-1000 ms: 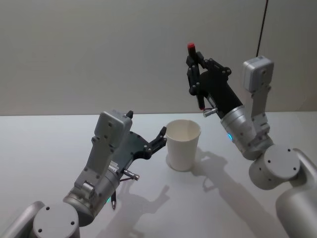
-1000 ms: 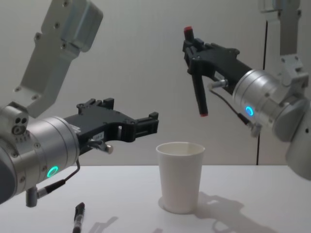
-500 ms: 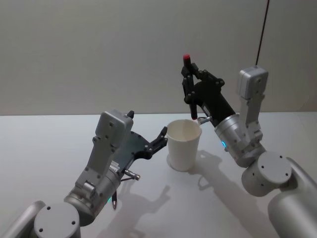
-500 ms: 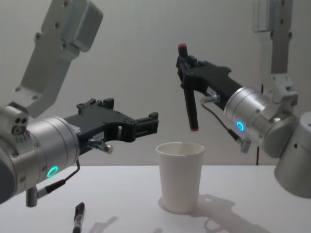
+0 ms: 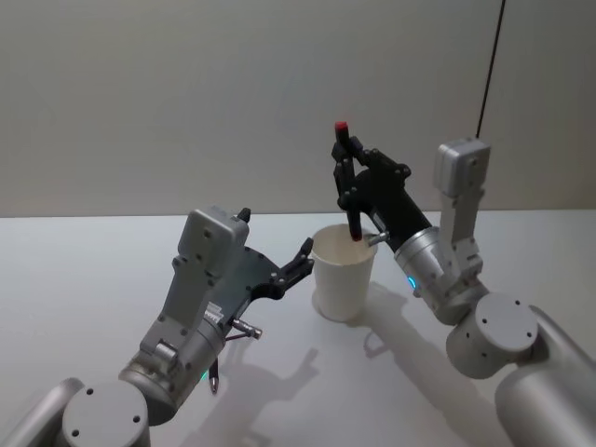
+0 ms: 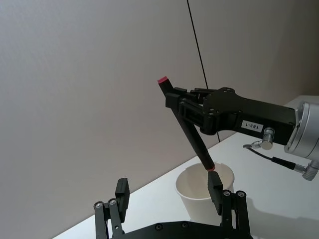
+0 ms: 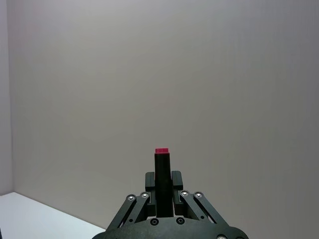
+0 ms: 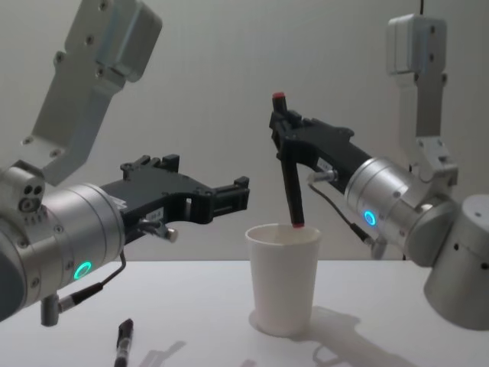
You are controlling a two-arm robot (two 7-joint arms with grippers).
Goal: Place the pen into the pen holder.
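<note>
The slim black pen with red ends (image 8: 291,191) is pictured nearly upright, its lower tip level with the rolled rim of the plain white tapered paper cup (image 8: 283,287) that serves as the pen holder. Whether the tip is already below the rim cannot be told. The pen is clamped near its upper end by the right gripper (image 8: 284,141), which is set above the cup from the robot's right. The cup stands upright on the white desk (image 8: 382,313).

The insertion step is judged to be in hand, with the pen lined up over the mouth but not yet let go. A short further descent would be called for next, so that the tip is brought well inside the wall. The fingers would then need to be parted for the pen to be dropped against the rim. So light a cup could be tipped if its wall were nudged.

The left gripper (image 8: 233,195) is held just beside the cup on the robot's left, fingers spread apart with nothing between them. A second dark pen (image 8: 124,340) is seen lying on the desk near that arm.
</note>
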